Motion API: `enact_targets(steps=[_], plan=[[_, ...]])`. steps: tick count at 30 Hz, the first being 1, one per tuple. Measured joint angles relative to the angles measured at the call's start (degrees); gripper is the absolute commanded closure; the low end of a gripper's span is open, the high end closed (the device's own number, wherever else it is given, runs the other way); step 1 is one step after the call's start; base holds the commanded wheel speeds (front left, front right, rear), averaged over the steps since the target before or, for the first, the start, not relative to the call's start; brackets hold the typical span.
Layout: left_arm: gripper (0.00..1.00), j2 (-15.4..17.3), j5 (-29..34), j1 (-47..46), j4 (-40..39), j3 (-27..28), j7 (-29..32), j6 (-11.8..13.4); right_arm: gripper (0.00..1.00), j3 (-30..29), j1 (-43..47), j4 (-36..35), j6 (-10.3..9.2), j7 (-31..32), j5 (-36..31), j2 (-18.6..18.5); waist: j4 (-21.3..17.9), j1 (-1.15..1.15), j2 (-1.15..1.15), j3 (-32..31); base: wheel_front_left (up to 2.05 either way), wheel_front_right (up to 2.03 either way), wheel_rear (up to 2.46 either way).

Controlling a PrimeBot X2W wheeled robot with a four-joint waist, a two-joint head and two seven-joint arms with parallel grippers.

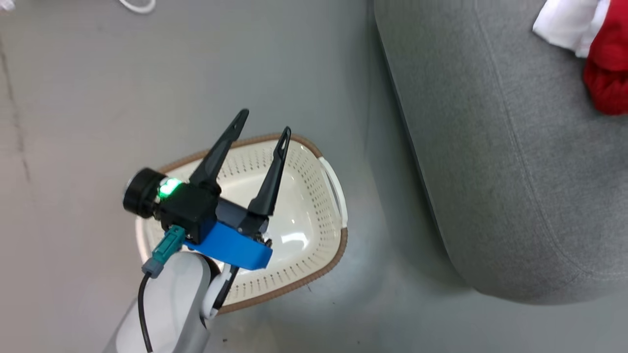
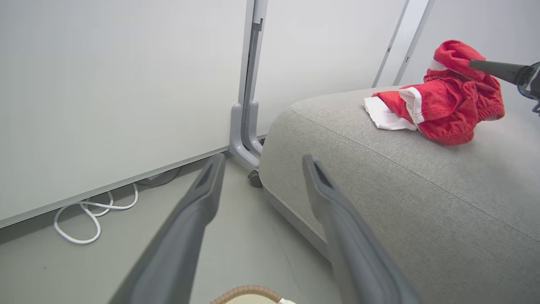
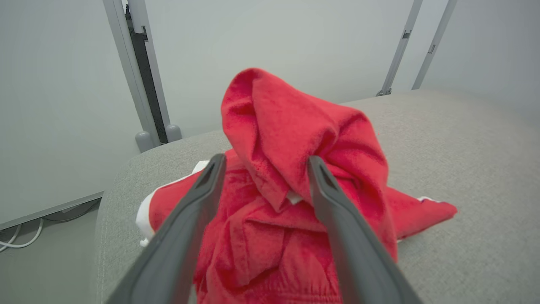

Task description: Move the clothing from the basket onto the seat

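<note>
The cream basket [image 1: 305, 195] with its brown rim stands on the floor left of the seat, and the part of its floor that shows is bare. My left gripper [image 1: 265, 122] hovers over it, open, with nothing between its fingers [image 2: 198, 211]. The clothing [image 2: 451, 105] lies heaped on the grey seat [image 2: 400, 190]: red garments, one with a white stripe, plus white fabric [image 2: 386, 116]. In the head view the red heap [image 1: 608, 68] sits at the seat's [image 1: 490, 147] top right. My right gripper [image 3: 265, 159] is open at the heap, a raised red fold [image 3: 278, 126] standing between its fingers.
A white cable [image 2: 88, 219] loops on the grey floor along the pale wall panels. A grey post [image 2: 247, 126] stands at the seat's corner. The basket's rim [image 2: 249, 291] shows just below my left fingers. Bare floor lies between basket and seat.
</note>
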Motion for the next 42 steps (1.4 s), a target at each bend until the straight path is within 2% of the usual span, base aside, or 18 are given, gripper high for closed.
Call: enact_targets(steps=[6,16,24,32,42], plan=[[0.0,-2.8,-1.5,5.8,2.8,3.2,0.0,0.0,0.0,1.4,8.9,-5.8,0.0,1.6,-0.9,1.0,2.1,-0.01,0.0,-7.6,0.0,0.0,0.0],[0.0,-5.8,-1.5,14.6,5.6,10.8,0.0,0.0,0.0,4.5,25.2,-21.2,0.0,6.7,-0.8,7.7,6.2,-0.02,0.0,-19.7,0.0,0.0,0.0],[0.0,-6.7,-1.4,18.2,7.9,15.3,0.0,0.0,0.0,7.2,35.3,-30.7,0.0,8.7,-2.7,12.7,11.0,-0.02,0.0,-25.7,0.0,0.0,0.0],[0.0,-7.0,-1.4,20.1,10.3,18.8,0.0,0.0,0.0,9.9,41.3,-36.1,0.0,9.6,-4.0,15.7,14.6,-0.01,0.0,-29.5,0.0,0.0,0.0],[0.0,-6.7,-1.4,20.3,12.2,20.4,0.0,0.0,0.0,12.3,45.2,-36.4,0.0,9.9,-3.7,17.8,17.2,-0.01,0.0,-31.3,0.0,0.0,0.0]])
